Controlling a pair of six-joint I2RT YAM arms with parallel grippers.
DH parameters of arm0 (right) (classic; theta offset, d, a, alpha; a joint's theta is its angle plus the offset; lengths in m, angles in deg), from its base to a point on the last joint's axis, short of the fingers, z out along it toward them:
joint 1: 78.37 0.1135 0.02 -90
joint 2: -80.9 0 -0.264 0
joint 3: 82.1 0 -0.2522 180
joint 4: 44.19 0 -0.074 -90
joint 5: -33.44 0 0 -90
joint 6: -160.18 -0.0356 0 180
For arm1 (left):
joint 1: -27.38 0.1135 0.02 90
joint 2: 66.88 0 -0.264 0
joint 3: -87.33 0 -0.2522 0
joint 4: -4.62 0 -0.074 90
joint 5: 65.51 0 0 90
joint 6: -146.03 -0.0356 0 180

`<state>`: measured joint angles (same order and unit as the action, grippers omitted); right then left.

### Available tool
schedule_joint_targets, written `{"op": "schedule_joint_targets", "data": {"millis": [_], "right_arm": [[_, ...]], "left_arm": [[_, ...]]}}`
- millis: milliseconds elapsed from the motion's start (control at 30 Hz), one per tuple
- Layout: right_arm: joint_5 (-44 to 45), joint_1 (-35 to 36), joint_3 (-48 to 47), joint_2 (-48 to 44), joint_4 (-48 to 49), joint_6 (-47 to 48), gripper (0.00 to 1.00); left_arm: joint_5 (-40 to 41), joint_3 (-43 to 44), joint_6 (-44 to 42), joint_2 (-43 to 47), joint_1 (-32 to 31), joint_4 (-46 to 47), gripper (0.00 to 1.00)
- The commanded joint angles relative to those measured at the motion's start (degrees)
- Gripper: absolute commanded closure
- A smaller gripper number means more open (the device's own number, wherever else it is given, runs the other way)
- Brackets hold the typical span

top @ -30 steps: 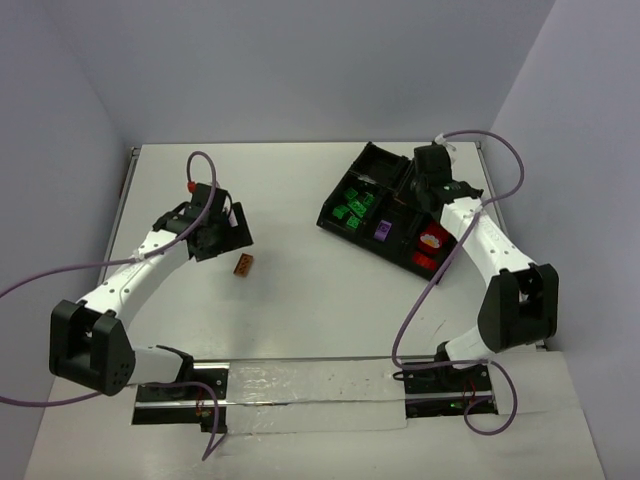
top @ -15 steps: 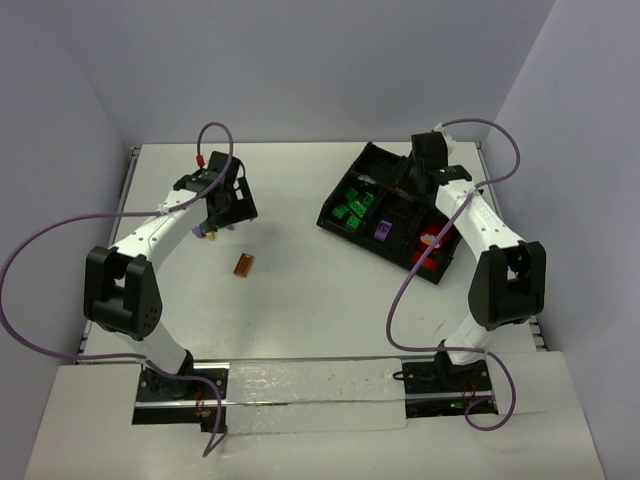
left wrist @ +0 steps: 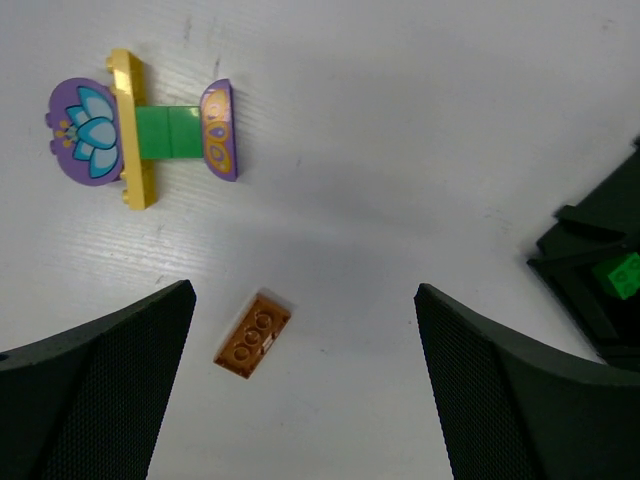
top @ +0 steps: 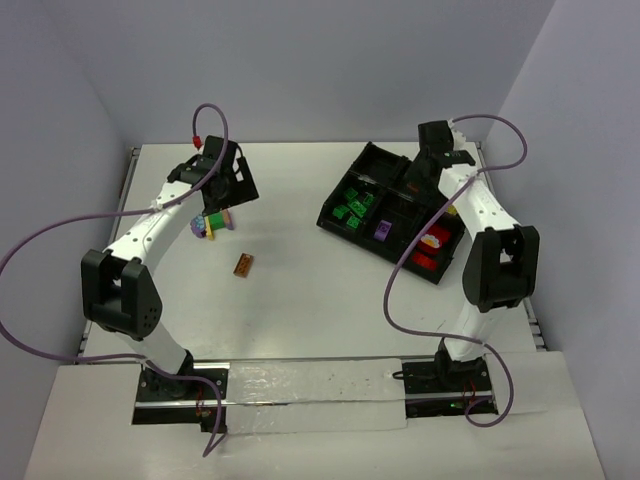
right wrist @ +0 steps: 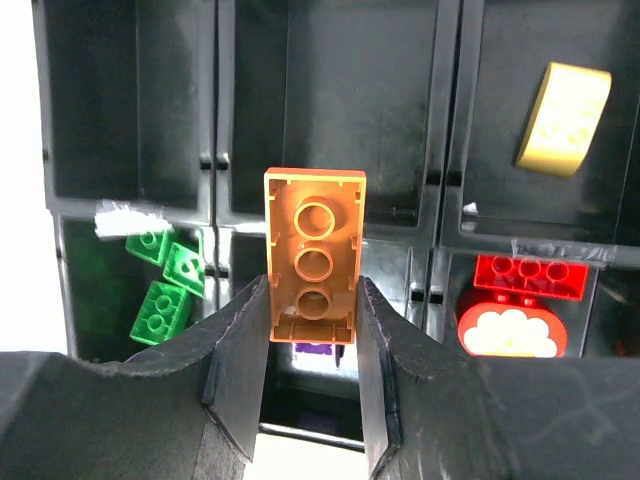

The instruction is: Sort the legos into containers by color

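The black tray [top: 336, 204] stands at the back right. It holds green bricks [top: 354, 208], a purple brick [top: 382, 230] and red pieces [top: 430, 243]. My right gripper [top: 420, 178] hangs over the tray, shut on an orange brick [right wrist: 314, 255], above the middle bins. The right wrist view shows green bricks [right wrist: 160, 285], a yellow piece [right wrist: 565, 118] and red pieces [right wrist: 520, 300] below. My left gripper [top: 228, 190] is open and empty above the table. Below it lie a purple, yellow and green cluster [left wrist: 140, 130] and a loose orange brick [left wrist: 253, 333], also in the top view [top: 243, 264].
The cluster [top: 211, 223] lies just near of the left gripper. The tray's corner [left wrist: 590, 250] with a green brick [left wrist: 625, 272] shows at the right edge of the left wrist view. Grey walls stand behind and at both sides of the table.
My left arm has swung toward the back, uncovering the purple, yellow and green cluster. My right gripper has shifted toward the tray's far side with the orange brick still in it.
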<state>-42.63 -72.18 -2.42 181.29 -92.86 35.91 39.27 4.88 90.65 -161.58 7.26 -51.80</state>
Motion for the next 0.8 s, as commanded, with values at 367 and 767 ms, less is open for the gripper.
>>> {"op": "schedule_joint_targets", "data": {"millis": [367, 767], "right_arm": [[-0.05, -2.75, -21.89, 16.91, -5.84, 0.37, 0.96], [-2.02, -3.82, -20.34, 19.28, -4.75, 0.02, 0.55]], "left_arm": [[-6.47, 2.43, -7.46, 0.81, 0.18, 12.02, 0.01], [-8.60, 3.98, -8.80, -3.64, -0.01, 7.30, 0.01]]}}
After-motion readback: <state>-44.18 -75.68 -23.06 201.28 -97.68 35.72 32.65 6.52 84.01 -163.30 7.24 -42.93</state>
